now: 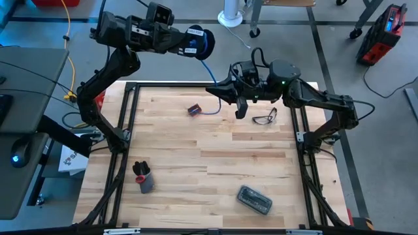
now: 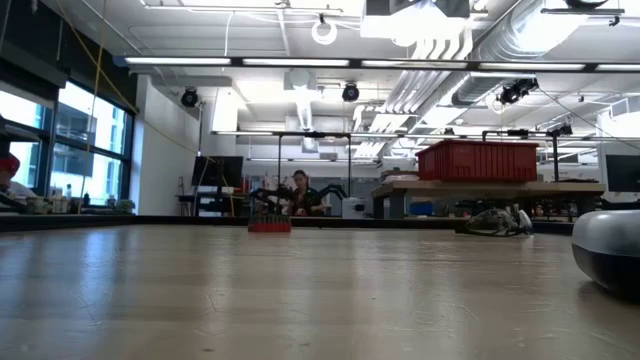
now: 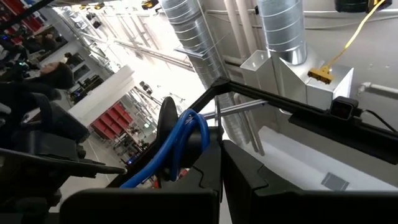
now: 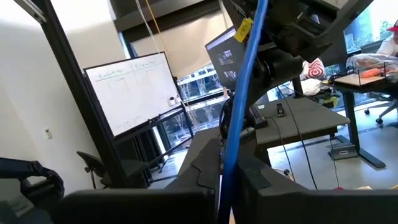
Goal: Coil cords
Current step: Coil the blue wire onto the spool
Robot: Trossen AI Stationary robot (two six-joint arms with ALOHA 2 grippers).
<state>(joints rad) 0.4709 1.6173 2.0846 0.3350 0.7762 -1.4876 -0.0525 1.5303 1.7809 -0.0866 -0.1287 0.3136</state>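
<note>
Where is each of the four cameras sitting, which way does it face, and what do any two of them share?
High view: overhead, looking straight down at the wooden table; both dark arms show, left gripper holding the round black reel.
Low view: table height, facing level into the room; no arm shows.
Left wrist view: points up at ceiling ducts past its own fingers.
Right wrist view: faces a whiteboard; the right gripper pinches the thin blue cord.
Shared: both wrist views and the high view show that cord.

Bright overhead strip lights [image 2: 300,62] glare; the tabletop [image 2: 300,300] foreground is softly blurred.
</note>
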